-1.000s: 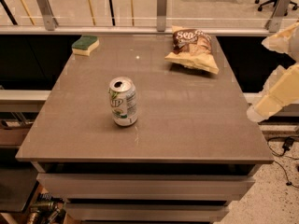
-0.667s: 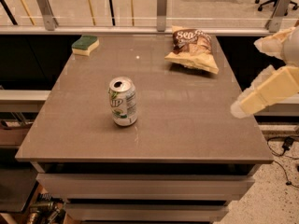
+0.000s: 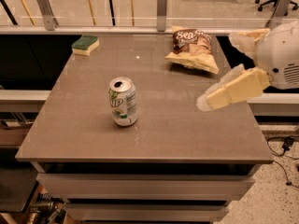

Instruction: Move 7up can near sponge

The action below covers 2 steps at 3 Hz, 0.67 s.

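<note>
The 7up can (image 3: 124, 101) stands upright on the brown table (image 3: 154, 134), left of centre, its pull-tab top showing. The sponge (image 3: 85, 44), green top over yellow base, lies at the table's far left corner, well apart from the can. My gripper (image 3: 217, 71) comes in from the right edge, above the table's right side. Its cream fingers (image 3: 233, 90) are spread apart and hold nothing. It is well to the right of the can.
A brown-and-yellow chip bag (image 3: 191, 50) lies at the far right of the table, just beyond the gripper. A glass railing with metal posts (image 3: 161, 8) runs behind the table. Drawers sit under the tabletop.
The gripper has moved left, from beyond the table's right edge to above its right side. The can, sponge and chip bag have not moved.
</note>
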### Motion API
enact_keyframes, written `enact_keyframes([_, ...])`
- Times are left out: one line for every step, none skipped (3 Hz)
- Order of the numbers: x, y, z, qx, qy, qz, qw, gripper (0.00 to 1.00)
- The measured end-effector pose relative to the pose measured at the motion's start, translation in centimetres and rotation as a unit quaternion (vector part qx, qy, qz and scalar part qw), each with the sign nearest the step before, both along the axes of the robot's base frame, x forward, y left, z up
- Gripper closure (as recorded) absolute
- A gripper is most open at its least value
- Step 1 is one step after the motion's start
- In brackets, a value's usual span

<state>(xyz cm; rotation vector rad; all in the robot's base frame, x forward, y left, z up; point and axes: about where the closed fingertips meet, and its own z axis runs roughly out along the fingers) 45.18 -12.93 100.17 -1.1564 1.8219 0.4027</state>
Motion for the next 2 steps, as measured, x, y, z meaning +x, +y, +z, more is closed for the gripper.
enact_keyframes([2.43,4.93,-1.33,0.024,-0.038,0.021,0.9988,0.00])
enact_keyframes([2.60,5.16,-1.46,0.019,-0.039,0.021,0.9988,0.00])
